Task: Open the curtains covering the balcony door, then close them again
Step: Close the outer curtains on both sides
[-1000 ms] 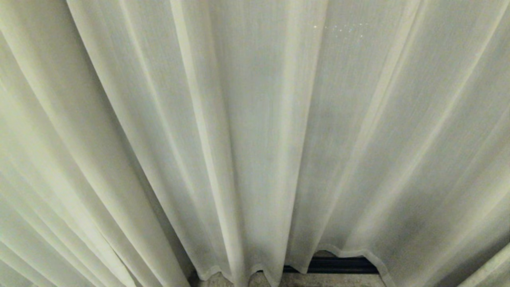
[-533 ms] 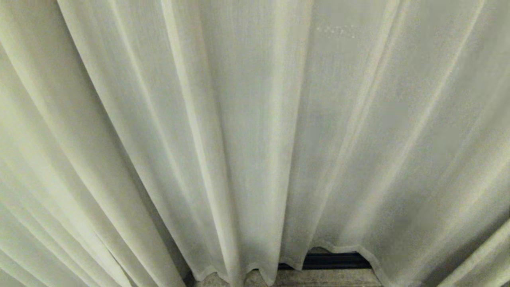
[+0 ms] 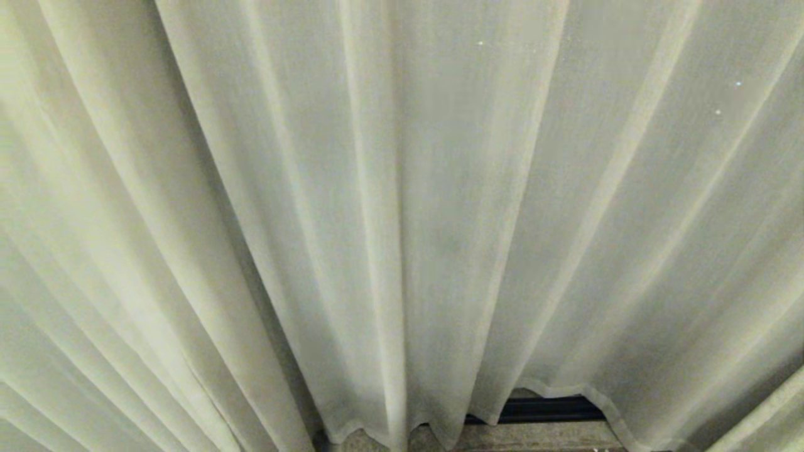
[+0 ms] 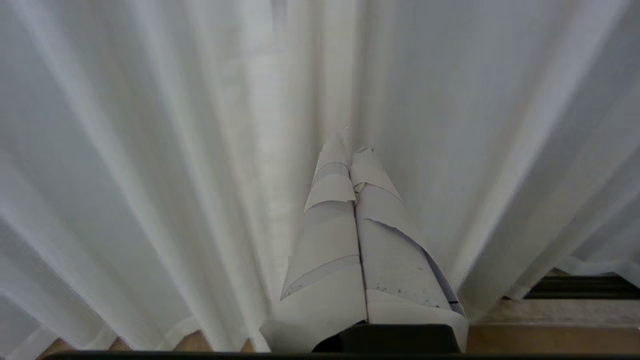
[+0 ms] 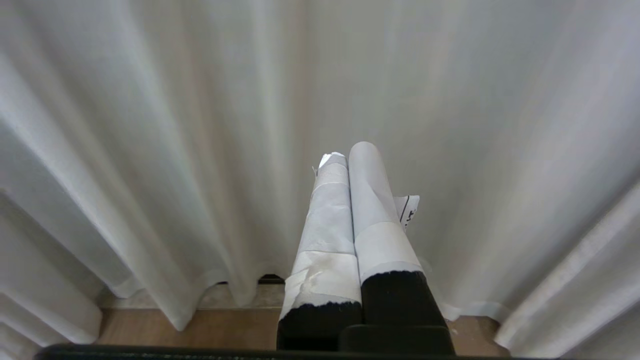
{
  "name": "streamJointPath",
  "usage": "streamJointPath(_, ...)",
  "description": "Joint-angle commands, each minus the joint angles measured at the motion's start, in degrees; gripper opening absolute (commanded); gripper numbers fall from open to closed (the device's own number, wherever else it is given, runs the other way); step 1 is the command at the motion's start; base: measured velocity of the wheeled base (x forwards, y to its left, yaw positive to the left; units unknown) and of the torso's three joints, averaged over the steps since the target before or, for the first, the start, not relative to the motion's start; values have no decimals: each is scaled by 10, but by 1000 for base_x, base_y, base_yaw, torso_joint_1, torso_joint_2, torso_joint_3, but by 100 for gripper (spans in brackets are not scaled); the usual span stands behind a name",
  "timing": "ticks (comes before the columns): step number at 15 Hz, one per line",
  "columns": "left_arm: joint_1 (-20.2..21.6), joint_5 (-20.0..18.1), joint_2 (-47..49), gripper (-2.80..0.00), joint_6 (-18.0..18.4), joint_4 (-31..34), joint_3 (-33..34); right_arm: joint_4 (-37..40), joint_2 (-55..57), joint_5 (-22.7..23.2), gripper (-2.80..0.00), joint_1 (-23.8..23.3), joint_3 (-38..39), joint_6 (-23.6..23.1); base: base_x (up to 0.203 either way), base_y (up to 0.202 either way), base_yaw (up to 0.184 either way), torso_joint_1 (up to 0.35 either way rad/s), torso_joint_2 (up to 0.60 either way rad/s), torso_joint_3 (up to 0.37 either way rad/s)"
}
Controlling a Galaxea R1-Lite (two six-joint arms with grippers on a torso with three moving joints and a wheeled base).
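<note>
Two closed tools (image 4: 350,150) (image 5: 347,152), drawn curtains (image 3: 402,220)

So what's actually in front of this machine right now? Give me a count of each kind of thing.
Curtains, cream, hanging drawn in vertical folds: 1 set
End effectors, both shut and wrapped in white tape: 2, the left end effector and the right end effector
Dark strip showing under the hem: 1
Floor below the hem: 1
Total: 5
</note>
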Motion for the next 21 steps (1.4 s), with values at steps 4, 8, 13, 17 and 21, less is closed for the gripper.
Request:
streamJointPath(4, 0, 0, -1, -280, 0, 0, 0, -1, 0, 0, -280, 0, 0, 0, 0, 193, -1, 1, 2, 3)
streamJointPath(8, 0, 0, -1, -280, 0, 0, 0, -1, 0, 0, -280, 0, 0, 0, 0, 193, 1, 3, 2, 1)
streamJointPath(13, 0, 0, -1, -280, 0, 0, 0, -1, 0, 0, -280, 0, 0, 0, 0, 189, 1, 4, 2, 4)
streamJointPath(17, 0, 0, -1, -280, 0, 0, 0, -1, 0, 0, -280, 0, 0, 0, 0, 194, 1, 2, 2, 2)
streamJointPath(21, 0, 0, -1, -280, 0, 0, 0, -1, 0, 0, -280, 0, 0, 0, 0, 190, 3, 3, 2, 2)
